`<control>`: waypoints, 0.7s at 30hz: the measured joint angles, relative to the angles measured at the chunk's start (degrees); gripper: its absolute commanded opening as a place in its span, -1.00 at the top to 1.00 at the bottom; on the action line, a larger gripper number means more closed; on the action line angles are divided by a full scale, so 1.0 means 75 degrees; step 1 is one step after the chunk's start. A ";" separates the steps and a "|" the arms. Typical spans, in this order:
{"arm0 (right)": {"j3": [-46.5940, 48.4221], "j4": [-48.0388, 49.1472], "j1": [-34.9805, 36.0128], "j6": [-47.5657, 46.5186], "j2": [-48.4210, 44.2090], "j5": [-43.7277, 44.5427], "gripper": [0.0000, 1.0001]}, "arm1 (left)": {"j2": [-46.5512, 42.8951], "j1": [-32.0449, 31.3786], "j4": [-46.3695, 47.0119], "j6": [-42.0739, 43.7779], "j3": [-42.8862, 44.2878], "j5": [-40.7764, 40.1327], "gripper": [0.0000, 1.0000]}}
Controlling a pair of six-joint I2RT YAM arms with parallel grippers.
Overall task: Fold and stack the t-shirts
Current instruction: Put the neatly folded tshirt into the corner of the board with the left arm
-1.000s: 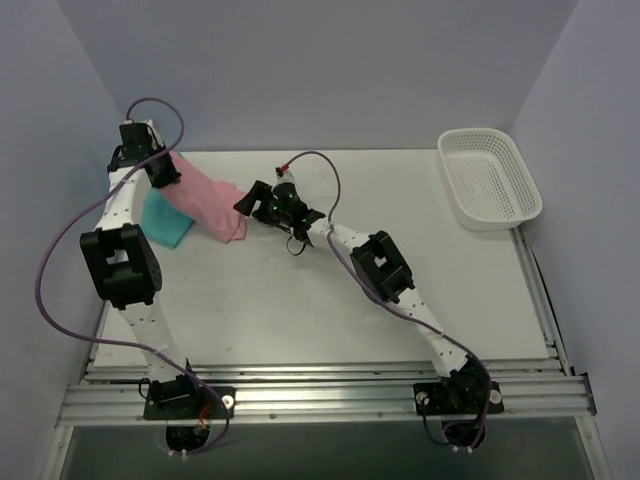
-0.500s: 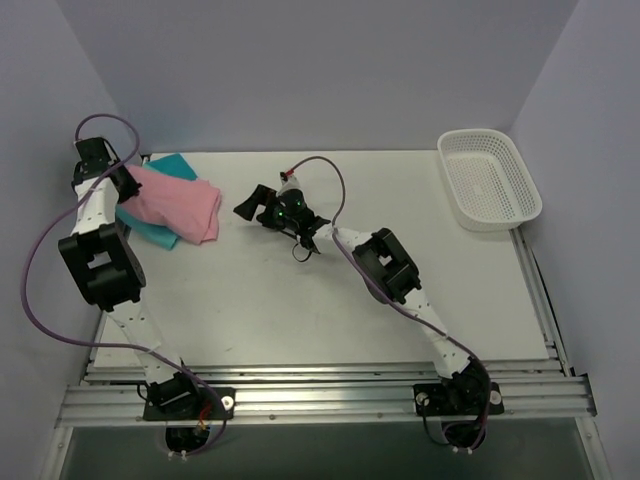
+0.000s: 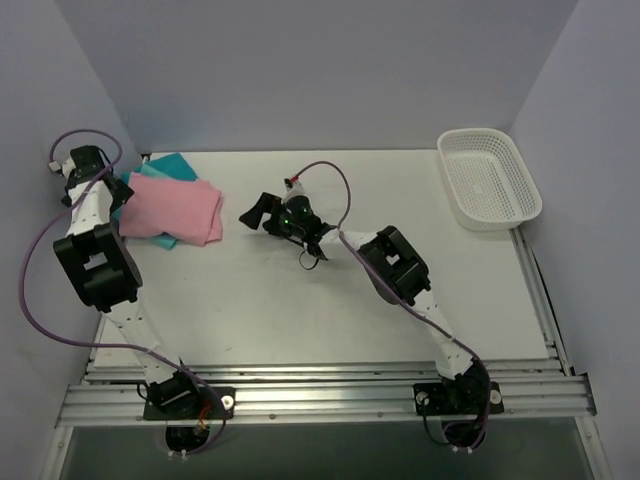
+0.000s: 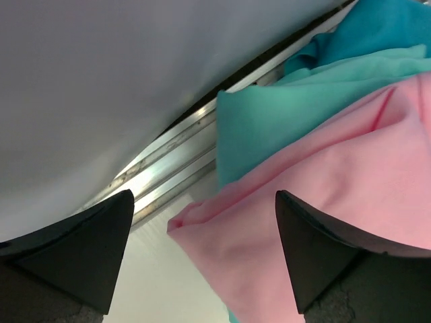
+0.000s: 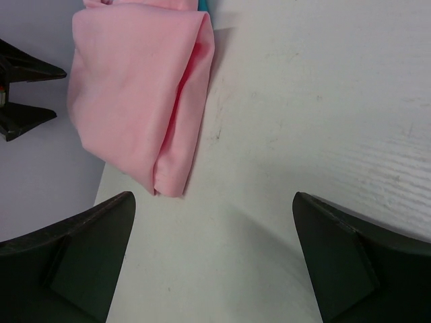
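Pale lilac walls enclose the white table. A white plastic mesh basket sits at the table's far right corner, its perforated floor showing. At the far left corner, a folded light pink cloth t-shirt lies on a teal cloth t-shirt. The left gripper hangs by their left edge, jaws spread. The right gripper, near the pile's right side, also has its jaws spread.
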 measured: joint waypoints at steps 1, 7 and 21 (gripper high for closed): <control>-0.0160 -0.0015 0.0006 -0.0047 -0.0117 0.0032 -0.99 | -0.0119 0.0009 0.0035 -0.0067 -0.0204 -0.0087 -0.88; -0.1582 -0.0248 0.0009 -0.0405 -0.1195 0.0472 -0.99 | -0.1813 -0.0358 0.0189 -0.0393 -0.1658 -0.0580 -0.88; -0.3815 -0.3107 0.0219 -0.1160 -0.4453 0.3057 -0.99 | -0.7122 -0.4916 0.0734 -0.0493 -0.5330 -0.1612 -0.88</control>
